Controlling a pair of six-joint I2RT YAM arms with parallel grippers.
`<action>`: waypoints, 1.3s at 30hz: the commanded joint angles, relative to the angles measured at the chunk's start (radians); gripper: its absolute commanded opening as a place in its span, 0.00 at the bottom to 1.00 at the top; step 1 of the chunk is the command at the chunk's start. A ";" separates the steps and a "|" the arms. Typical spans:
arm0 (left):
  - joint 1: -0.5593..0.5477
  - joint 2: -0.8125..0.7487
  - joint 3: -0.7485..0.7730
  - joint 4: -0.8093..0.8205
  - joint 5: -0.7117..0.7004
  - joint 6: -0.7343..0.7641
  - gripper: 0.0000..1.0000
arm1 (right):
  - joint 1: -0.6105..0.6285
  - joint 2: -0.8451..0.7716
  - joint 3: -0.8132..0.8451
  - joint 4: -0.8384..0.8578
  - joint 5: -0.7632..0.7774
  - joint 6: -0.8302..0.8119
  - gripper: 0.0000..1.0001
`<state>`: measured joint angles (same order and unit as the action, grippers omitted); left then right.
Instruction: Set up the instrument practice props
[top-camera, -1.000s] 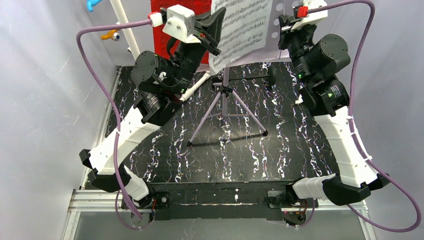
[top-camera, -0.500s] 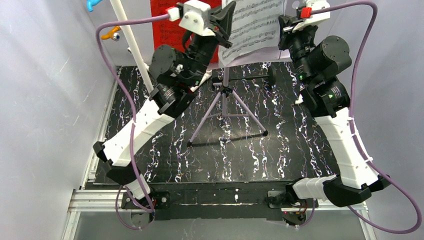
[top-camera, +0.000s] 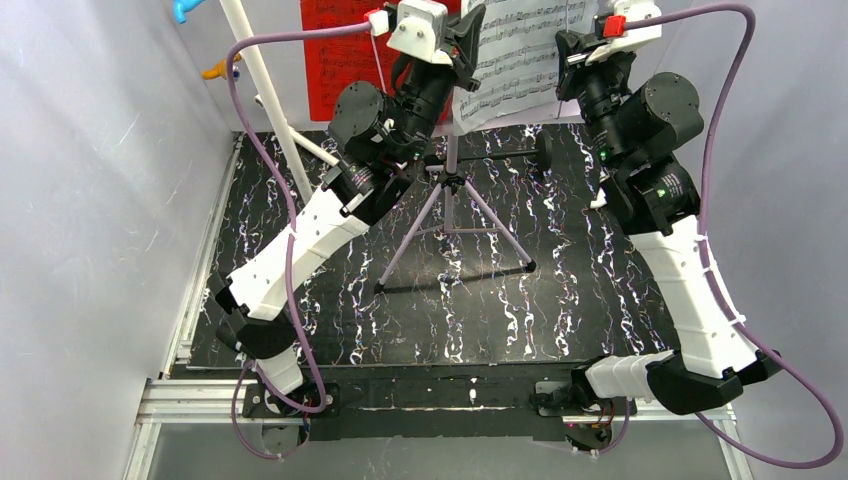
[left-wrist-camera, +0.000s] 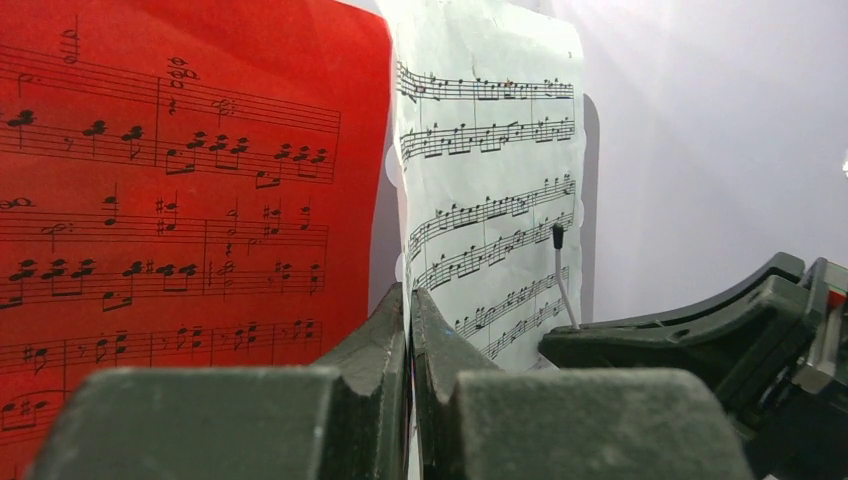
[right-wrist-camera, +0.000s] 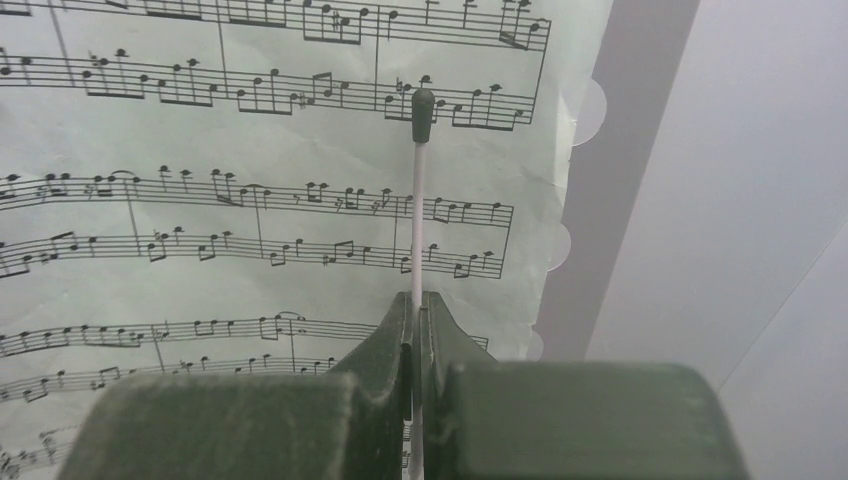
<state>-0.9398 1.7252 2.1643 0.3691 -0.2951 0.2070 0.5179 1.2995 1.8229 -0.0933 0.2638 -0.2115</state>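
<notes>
The lilac music stand (top-camera: 452, 215) stands on its tripod at the back middle of the black mat; its panel edge shows in the right wrist view (right-wrist-camera: 628, 150). My left gripper (top-camera: 468, 50) (left-wrist-camera: 408, 296) is shut on the left edge of the white music sheet (top-camera: 520, 55) (left-wrist-camera: 490, 200) (right-wrist-camera: 250, 200), which is upright in front of the lilac panel. My right gripper (top-camera: 570, 52) (right-wrist-camera: 416, 302) is shut on a thin white rod with a small black tip (right-wrist-camera: 422, 115) (left-wrist-camera: 558, 240), just in front of the sheet. The red music sheet (top-camera: 340, 55) (left-wrist-camera: 180, 200) hangs upright to the left.
A white PVC pipe (top-camera: 262, 90) slants up at the back left, with a blue hook (top-camera: 185, 8) and a yellow one (top-camera: 220, 70) near it. A black disc (top-camera: 543, 150) lies on the mat (top-camera: 330, 300) behind the tripod. Grey walls close in both sides.
My left arm has swung right and farther back, carrying the white sheet to the right, closer to the right gripper. The right arm has not moved.
</notes>
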 joint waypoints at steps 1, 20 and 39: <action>0.020 0.013 0.058 0.055 -0.008 -0.041 0.00 | 0.002 -0.020 0.006 0.047 -0.039 0.029 0.01; 0.057 -0.107 -0.126 0.055 -0.006 -0.199 0.42 | 0.002 -0.092 -0.029 -0.008 -0.030 0.079 0.50; 0.057 -0.660 -0.578 -0.252 0.221 -0.415 0.98 | 0.002 -0.475 -0.404 -0.346 -0.130 0.247 0.98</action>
<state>-0.8848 1.1969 1.6569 0.2882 -0.1791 -0.1482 0.5182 0.8967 1.5795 -0.3645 0.1757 -0.0296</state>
